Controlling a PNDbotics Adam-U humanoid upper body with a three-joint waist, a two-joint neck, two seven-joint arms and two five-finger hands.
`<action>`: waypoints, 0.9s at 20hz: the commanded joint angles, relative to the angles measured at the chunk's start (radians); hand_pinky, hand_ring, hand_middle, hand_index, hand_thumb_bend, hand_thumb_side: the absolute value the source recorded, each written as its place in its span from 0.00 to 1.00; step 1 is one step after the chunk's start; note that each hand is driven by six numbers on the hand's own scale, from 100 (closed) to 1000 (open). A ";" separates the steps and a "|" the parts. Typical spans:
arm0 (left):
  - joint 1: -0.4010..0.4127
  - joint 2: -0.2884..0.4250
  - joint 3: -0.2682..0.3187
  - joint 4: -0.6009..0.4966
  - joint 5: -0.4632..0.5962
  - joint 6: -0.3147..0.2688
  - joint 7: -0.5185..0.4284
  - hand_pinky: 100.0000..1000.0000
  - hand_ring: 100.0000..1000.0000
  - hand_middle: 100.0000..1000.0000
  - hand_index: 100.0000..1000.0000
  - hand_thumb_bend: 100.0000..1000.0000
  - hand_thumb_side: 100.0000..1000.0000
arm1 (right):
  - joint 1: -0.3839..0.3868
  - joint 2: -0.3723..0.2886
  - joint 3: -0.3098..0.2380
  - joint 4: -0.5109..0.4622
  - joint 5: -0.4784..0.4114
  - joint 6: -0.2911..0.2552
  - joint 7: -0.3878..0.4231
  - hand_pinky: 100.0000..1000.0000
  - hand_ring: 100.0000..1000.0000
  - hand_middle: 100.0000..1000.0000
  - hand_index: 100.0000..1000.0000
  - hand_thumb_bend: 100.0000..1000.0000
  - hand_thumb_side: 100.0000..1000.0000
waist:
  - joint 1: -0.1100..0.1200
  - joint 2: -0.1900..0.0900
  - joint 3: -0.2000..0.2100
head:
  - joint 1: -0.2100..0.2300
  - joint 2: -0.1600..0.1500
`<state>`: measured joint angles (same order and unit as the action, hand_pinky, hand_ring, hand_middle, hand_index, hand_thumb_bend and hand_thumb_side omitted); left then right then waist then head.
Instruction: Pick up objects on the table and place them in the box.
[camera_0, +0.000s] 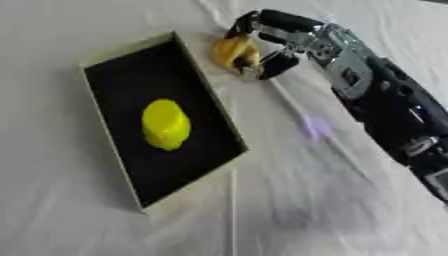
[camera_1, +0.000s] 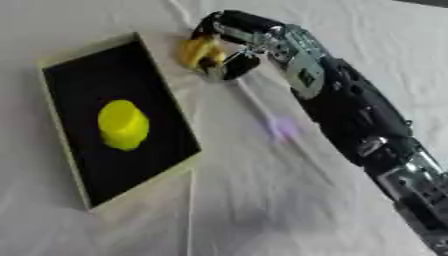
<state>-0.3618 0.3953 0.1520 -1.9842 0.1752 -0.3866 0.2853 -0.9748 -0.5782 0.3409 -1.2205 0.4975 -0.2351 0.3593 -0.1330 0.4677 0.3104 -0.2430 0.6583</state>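
Gripping a yellow-orange object (camera_0: 233, 51), the right hand (camera_0: 273, 46) has its fingers and thumb curled round it, just outside the box's far right wall. The piece looks curved and rounded, maybe toy fruit; can't tell more. Can't tell if it's off the cloth or still resting on it.

Left hand shows in neither view.

Box (camera_0: 213, 96) is a shallow tray, pale rim, black floor, lying askew on the white tablecloth (camera_0: 289, 210). 1 yellow cylinder-like object (camera_0: 164, 123) already lies inside, near the middle.

Risks from here, as I judge them:
- Hand sits right beside the rim. A low sideways carry could clip the wall with the fingers or the object and shove or tip the box, since it looks light and sits on loose cloth.
- Cloth is wrinkled under the arm, so dragging could bunch it and shift the box.
- Only part of the object shows past the fingers, so grip depth is unknown and it could slip during the lift.
- Dropping it mid-box may land it on the yellow cylinder and bounce it out over the low wall. The bare floor at the far end is nearer and safer.
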 joint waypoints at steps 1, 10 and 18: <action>-0.007 0.016 0.003 -0.016 0.005 0.002 -0.004 0.87 0.81 0.78 0.89 0.00 0.63 | -0.019 -0.051 -0.002 -0.078 -0.051 0.027 -0.015 0.81 0.72 0.45 0.56 0.00 0.00 | 0.014 -0.033 -0.006 | 0.002 -0.005; 0.005 0.018 0.007 -0.016 0.005 0.001 0.000 0.87 0.81 0.78 0.89 0.00 0.63 | -0.043 -0.105 -0.031 -0.492 -0.241 0.171 0.008 0.80 0.71 0.47 0.57 0.00 0.00 | 0.028 -0.047 -0.025 | 0.002 0.000; 0.003 0.024 0.022 -0.016 0.003 -0.009 0.016 0.87 0.82 0.78 0.89 0.00 0.62 | -0.081 -0.068 0.013 -0.722 -0.303 0.257 0.086 0.79 0.68 0.47 0.57 0.00 0.00 | 0.032 -0.052 -0.026 | -0.011 0.006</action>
<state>-0.3522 0.3955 0.1599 -1.9842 0.1800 -0.3924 0.2944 -1.0357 -0.6447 0.3531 -1.9001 0.2068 0.0129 0.4324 -0.1127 0.4428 0.2835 -0.2495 0.6600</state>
